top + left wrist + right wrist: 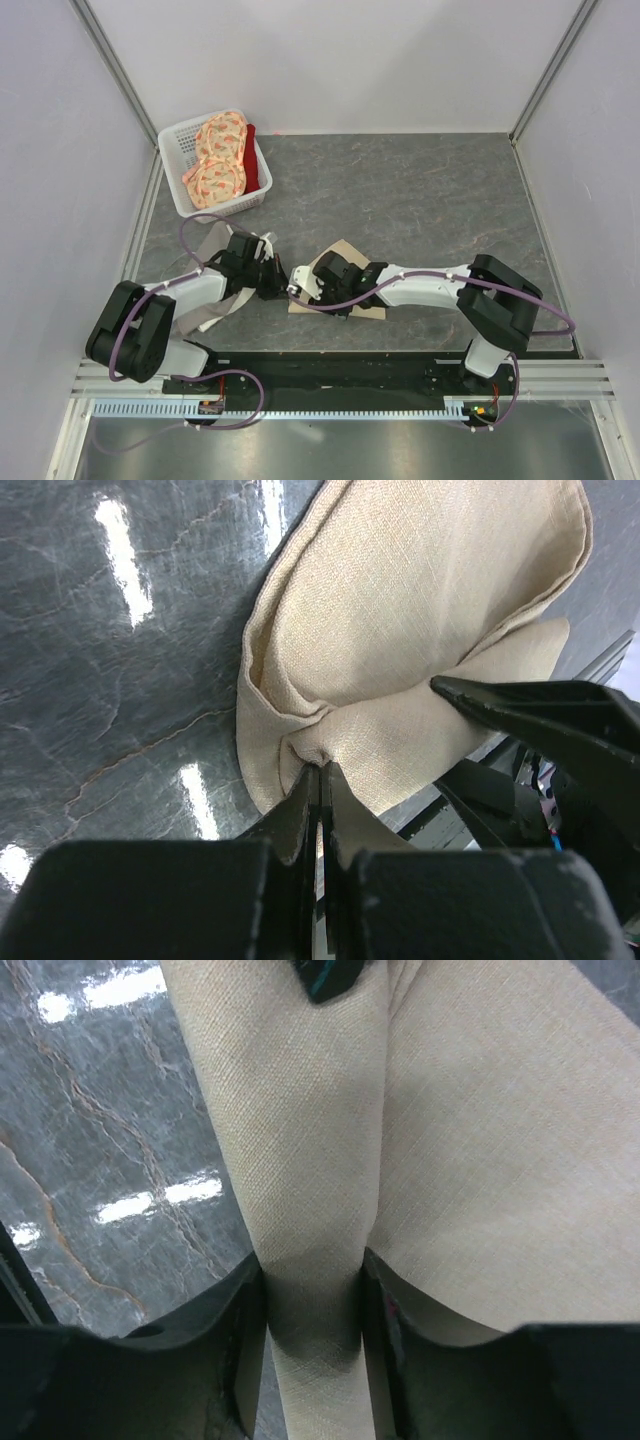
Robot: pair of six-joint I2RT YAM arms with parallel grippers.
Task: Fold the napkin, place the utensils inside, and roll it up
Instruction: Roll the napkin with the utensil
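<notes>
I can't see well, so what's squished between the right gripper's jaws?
A fold of the napkin, pressed on both sides by the right gripper; the right wrist view shows it.

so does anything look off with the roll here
the napkin is bunched and puckered where the left pincer pinches its edge, not a tidy roll. the left pincer's tip sits at the fold beyond the right pincer, which clamps the rolled part.
</notes>
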